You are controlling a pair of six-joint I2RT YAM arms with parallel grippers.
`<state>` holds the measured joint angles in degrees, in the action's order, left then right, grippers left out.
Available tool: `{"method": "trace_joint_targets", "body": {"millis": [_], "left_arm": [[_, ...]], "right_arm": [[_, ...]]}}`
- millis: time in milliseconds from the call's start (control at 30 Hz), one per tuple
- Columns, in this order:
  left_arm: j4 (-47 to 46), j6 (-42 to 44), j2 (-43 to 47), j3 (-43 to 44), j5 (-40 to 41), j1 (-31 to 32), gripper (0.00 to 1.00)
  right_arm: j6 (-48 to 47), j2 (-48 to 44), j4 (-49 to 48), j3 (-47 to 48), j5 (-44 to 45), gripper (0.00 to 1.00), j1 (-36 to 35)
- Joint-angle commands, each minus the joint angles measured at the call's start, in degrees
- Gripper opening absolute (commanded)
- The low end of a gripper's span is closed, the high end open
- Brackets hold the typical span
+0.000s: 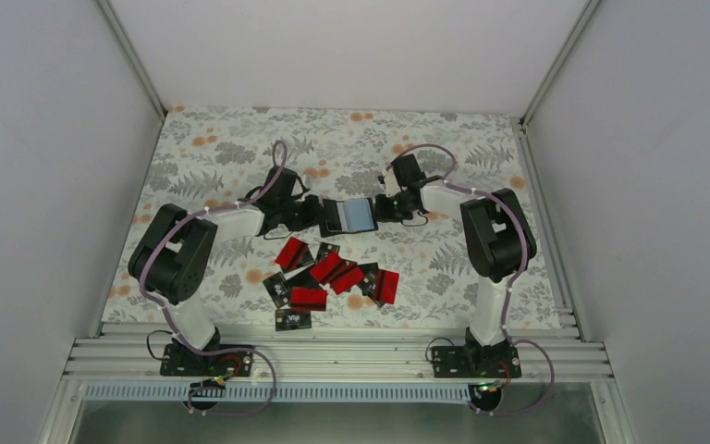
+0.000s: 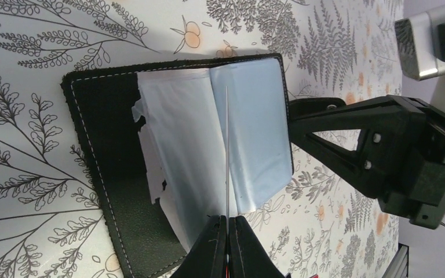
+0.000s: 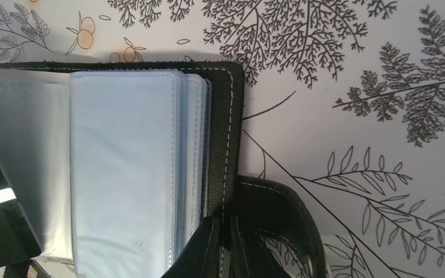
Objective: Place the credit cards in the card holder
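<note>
Both jaws clenched: my left gripper (image 2: pixel 227 223) pinches a credit card over the open card holder (image 1: pixel 349 215), my right gripper (image 3: pixel 225 223) clamps its cover. The other credit cards (image 1: pixel 328 277) lie heaped beside it, none apparently filed yet.

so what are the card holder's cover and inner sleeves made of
Black folding card holder cover: looks like matte leather or faux leather, going by the pale stitched edge. Light blue-grey inner sleeves: thin translucent plastic, faintly glossy, with welded seams.
</note>
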<state>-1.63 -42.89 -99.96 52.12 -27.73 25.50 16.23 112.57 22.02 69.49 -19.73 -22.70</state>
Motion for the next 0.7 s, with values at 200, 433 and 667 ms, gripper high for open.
{"method": "trace_joint_targets", "body": {"millis": [200,433,667], "left_arm": [[-4.0,-1.2,-3.7,2.6,-3.6,-0.2,0.02],[-5.2,-2.2,-4.0,2.5,-4.2,-0.2,0.02],[-7.2,-4.4,-3.9,1.9,-4.1,-0.2,0.02]], "right_arm": [[-0.6,0.5,-1.8,-4.1,-0.4,0.05,0.2],[-0.8,0.5,-2.2,-5.0,-1.1,0.05,0.2],[-0.9,0.5,-2.6,-5.9,-1.3,0.04,0.2]]}}
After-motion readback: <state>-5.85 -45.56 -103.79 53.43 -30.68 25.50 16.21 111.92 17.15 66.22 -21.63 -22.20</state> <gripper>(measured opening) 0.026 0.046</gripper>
